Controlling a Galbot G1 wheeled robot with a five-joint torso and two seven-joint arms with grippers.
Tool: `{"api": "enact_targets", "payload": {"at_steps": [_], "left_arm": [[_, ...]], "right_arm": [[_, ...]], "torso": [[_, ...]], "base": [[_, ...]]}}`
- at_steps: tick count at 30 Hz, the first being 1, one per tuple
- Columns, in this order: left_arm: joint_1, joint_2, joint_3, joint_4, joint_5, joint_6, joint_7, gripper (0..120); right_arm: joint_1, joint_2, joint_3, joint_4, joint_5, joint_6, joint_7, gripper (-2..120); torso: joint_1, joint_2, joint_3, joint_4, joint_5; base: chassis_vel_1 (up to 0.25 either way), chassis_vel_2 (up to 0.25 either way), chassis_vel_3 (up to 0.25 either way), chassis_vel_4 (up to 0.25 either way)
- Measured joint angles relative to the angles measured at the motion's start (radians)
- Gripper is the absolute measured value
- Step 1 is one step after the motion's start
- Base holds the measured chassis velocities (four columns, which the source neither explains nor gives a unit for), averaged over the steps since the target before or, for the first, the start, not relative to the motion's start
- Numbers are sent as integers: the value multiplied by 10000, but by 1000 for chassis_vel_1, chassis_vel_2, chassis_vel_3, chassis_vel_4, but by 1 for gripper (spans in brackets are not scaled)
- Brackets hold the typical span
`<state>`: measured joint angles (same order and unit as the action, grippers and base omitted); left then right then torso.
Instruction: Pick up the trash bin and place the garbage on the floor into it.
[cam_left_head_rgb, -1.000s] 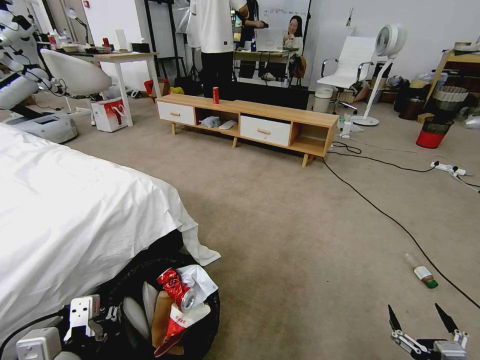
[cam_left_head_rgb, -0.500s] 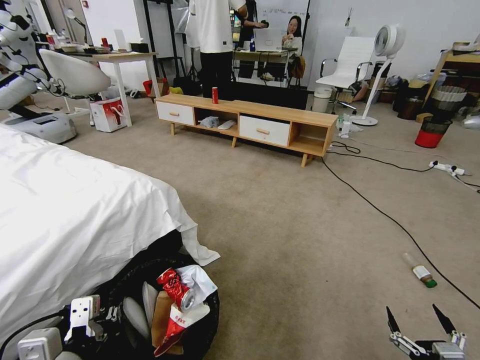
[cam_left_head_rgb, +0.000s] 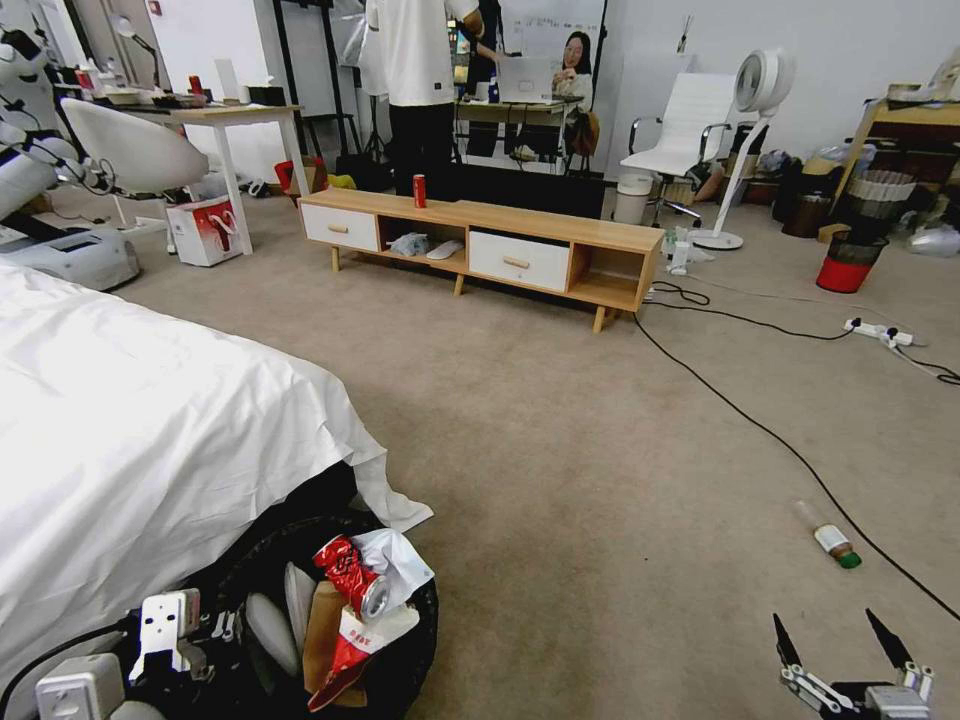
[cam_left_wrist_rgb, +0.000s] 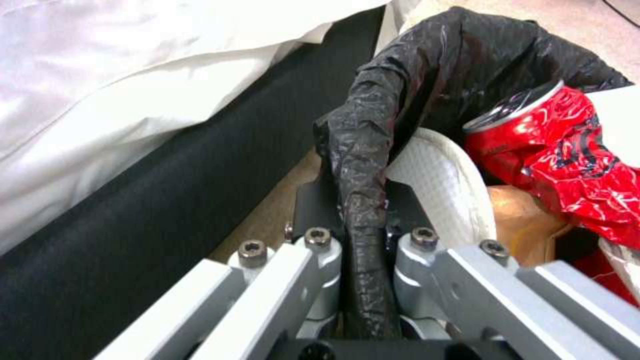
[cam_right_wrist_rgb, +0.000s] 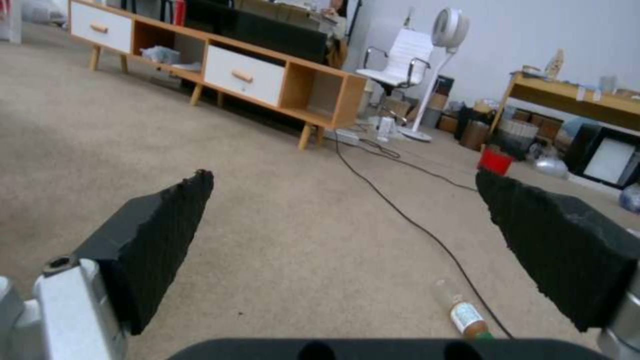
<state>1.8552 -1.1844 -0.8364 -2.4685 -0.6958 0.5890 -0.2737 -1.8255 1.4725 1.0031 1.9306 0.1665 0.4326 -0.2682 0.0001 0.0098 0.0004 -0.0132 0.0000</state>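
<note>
Green-capped bottle (cam_right_wrist_rgb: 463, 316) between spread fingers (cam_right_wrist_rgb: 160, 235)

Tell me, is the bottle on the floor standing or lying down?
Lying down. The bottle rests on its side on the floor, green cap toward the robot, beside a black cable.

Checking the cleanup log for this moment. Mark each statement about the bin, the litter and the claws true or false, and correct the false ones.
1. The left claw is shut on the trash bin rim. True.
2. The right claw grips the bottle. False: it is open, off the floor, with the bottle lying ahead of it.
3. A crushed red can lies in the bin. True.
4. The bottle lies against the white bed sheet. False: it lies on the carpet beside a black cable, on the robot's right.
5. The bin is empty. False: it also holds a brown paper bag and wrappers.
</note>
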Motion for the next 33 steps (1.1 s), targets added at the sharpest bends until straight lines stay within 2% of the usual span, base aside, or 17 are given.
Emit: {"api": "enact_targets", "payload": {"at_steps": [33], "left_arm": [[-40, 1, 12, -24, 6, -46, 4, 4]], "right_arm": [[-24, -2, 67, 46, 2, 81, -81, 100]], "torso": [[1, 0, 0, 0, 0]], "base": [[0, 0, 0, 0]]}}
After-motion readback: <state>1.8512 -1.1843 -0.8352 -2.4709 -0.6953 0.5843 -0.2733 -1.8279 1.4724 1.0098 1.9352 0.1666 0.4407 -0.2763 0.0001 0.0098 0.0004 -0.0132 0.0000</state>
